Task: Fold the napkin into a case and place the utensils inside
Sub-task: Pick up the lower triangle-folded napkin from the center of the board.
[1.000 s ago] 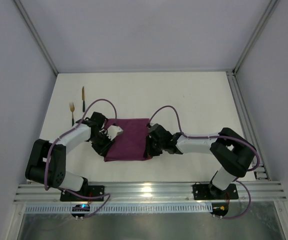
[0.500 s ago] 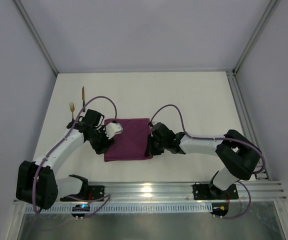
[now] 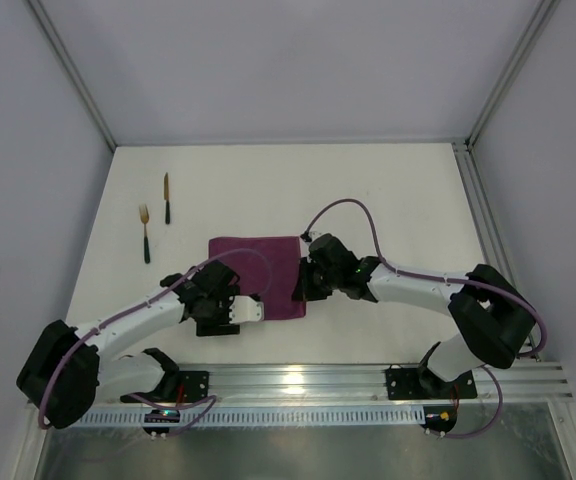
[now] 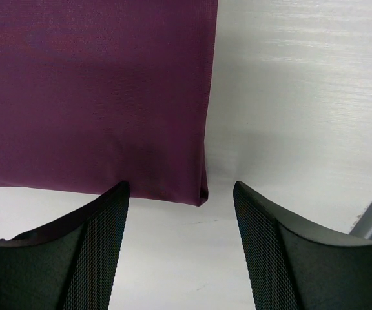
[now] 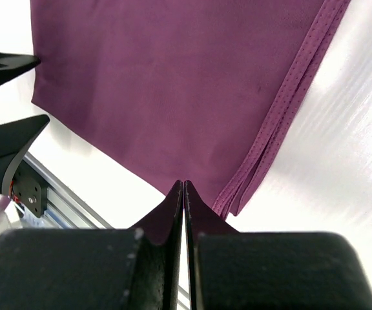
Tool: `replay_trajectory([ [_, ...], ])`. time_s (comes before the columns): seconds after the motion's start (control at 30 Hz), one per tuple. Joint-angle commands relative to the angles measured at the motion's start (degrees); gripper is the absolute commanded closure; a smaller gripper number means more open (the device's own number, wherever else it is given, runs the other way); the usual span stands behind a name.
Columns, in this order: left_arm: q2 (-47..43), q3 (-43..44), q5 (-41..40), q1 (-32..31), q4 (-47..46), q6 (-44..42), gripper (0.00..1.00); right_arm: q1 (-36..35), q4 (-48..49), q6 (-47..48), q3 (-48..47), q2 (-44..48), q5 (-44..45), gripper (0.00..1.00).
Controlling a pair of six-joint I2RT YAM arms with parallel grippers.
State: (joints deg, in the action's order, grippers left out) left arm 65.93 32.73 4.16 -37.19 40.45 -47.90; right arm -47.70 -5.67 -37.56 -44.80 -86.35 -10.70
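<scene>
— What is seen to have changed since a second ago?

— The left gripper has been turned in place by the cloth's near-left corner. The right gripper (image 5: pixel 183 188) has been carried a little farther along the right edge. The napkin (image 3: pixel 256 270) lies much as it did then.

— How are the grippers set?

— The left gripper (image 4: pixel 179 194) is spread wide. A corner on the napkin's near edge is framed between its fingers, and nothing is gripped yet. The right gripper is closed tight, tips together, over the cloth near its right edge. Whether the cloth is pressed or only hovered over cannot be told.

— What is called for in this step?

— A further fold is probably being prepared. The left fingers should be lowered until the corner is straddled, so that every layer is caught at once. The closed right tips are best kept raised, so that the cloth is not dragged. The flap should be carried low and its edges matched, with one side left open as a pocket.

— How does the cloth look?

— It is plain magenta-purple and lies flat on the white table (image 3: pixel 388 200), near the middle. It appears to be already doubled: stitched hems are stacked along its right edge.

— And beyond it?

— Well apart, at the far left, the fork (image 3: pixel 145 230) and knife (image 3: pixel 167 198) lie side by side, dark handles toward the near side.
</scene>
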Motion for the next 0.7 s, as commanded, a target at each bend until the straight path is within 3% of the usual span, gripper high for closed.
replay_trajectory([
  [0.0,0.8,-0.9,-2.2,-0.7,-6.2,-3.3,0.32,0.2,-0.7,1.3,-1.5,2.1,-0.1,0.95],
  [0.17,2.8,-2.2,-0.9,-0.9,-7.7,-1.5,0.32,0.2,-0.7,1.3,-1.0,2.5,0.2,0.96],
  [0.3,3.9,-3.9,-2.5,-1.0,-11.2,-0.6,0.39,0.4,-0.9,2.1,-1.0,3.4,0.3,0.95],
  [0.4,4.1,-4.1,-2.1,-1.0,-11.4,-0.8,0.53,0.3,-1.0,3.2,-0.9,4.7,0.9,0.92],
  [0.47,3.9,-3.9,-1.2,-1.0,-10.7,-0.6,0.70,0.4,-0.6,3.4,-0.6,6.9,1.7,0.87],
  [0.63,0.3,-2.4,1.1,-0.9,-7.8,0.3,1.00,0.4,-1.8,10.0,-1.2,14.9,3.5,0.64],
  [0.67,-0.4,-2.1,2.2,-0.7,-6.9,0.2,1.00,0.2,-1.7,11.7,-0.9,16.5,4.2,0.60],
])
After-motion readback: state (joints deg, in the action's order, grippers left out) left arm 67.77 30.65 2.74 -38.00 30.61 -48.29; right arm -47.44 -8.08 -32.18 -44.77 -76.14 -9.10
